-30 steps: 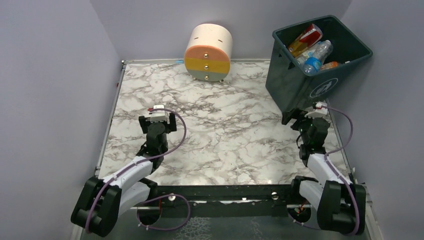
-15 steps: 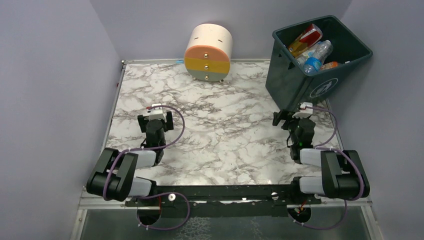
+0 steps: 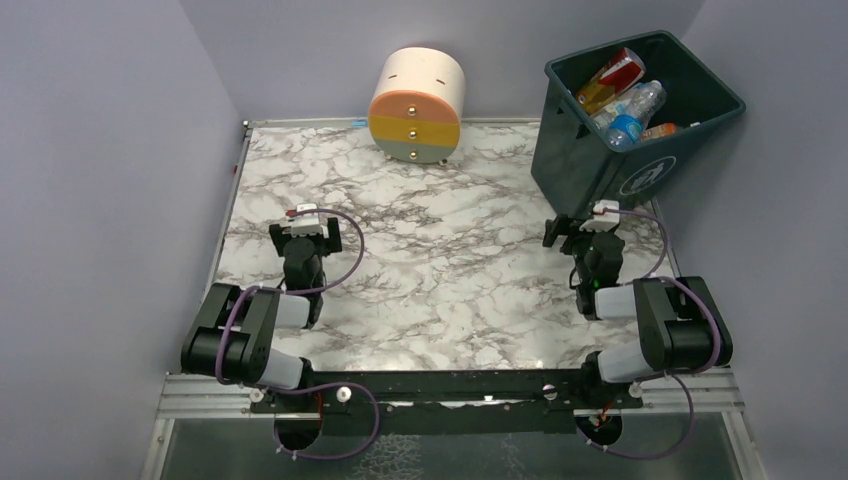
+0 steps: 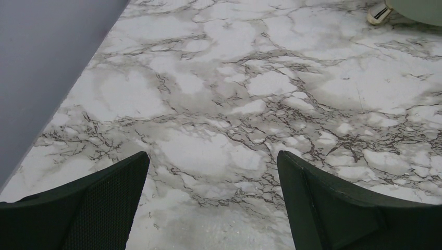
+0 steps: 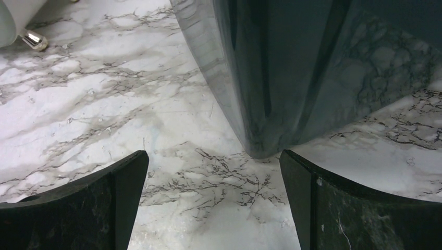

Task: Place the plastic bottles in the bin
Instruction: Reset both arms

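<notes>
A: Where are the small clear and orange-filled plastic bottles (image 3: 632, 105)?

B: All the ones in sight lie inside the large dark green tapered plastic bin (image 3: 575, 170), piled against its left side. I count three or four; anything deeper is hidden.

A: Grippers?

B: The right gripper (image 3: 583, 232) sits low just in front of the bin's near corner, jaws spread, nothing between them. The left gripper (image 3: 305, 237) is well to the left of the bin over the grey-veined marble table (image 3: 450, 260), also spread and empty.

A: Handling, if another bottle turns up?

B: Likely thin-walled and smooth, so they would dent under a hard squeeze and roll if nudged. The orange-filled ones are probably heavier than the clear ones. Take them across the labelled middle, not by the cap.

A: Anything else?

B: A cream, orange and grey round drawer unit (image 3: 417, 105) stands left of the bin.
</notes>
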`<state>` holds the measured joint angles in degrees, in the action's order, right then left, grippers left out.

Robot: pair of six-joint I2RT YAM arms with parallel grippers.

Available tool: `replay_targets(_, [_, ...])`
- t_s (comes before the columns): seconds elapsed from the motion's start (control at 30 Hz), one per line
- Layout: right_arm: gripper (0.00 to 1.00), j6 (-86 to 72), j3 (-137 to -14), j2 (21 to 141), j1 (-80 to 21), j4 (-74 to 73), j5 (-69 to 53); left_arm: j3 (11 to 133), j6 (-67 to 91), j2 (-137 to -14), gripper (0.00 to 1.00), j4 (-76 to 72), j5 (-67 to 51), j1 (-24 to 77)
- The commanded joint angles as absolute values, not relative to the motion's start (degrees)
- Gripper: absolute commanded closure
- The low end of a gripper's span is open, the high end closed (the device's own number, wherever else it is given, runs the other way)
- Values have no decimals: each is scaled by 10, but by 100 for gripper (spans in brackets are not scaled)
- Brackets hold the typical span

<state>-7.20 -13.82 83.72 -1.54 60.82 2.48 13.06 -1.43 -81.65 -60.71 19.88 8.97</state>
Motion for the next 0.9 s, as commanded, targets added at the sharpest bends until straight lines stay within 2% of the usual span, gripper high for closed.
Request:
replay_targets(0.0, [0,-54,-152,848,-21,629,36,128,-34,-829,1,-659,172,82])
replay_targets(0.1, [1,-46,-142,842,-24,645,18,116,-35,-859,1,-715,173,73])
replay_targets(0.23, [0,-44,-77,872,-25,798,9,102,-39,-901,1,-790,138,63])
replay_targets(0.37, [1,-31,-75,929,-25,861,-24,100,-52,-918,1,-803,101,62])
replay_targets(0.47, [1,-24,-93,906,-25,788,-38,108,-63,-942,1,-812,80,61])
replay_targets(0.57, [1,-15,-105,929,-25,806,-64,134,-50,-941,1,-765,100,60])
replay_targets(0.63, [1,-3,-123,915,-25,747,-87,150,-53,-939,1,-729,90,59])
replay_targets(0.87, [1,14,-148,924,-26,710,-131,149,-54,-941,1,-734,89,59])
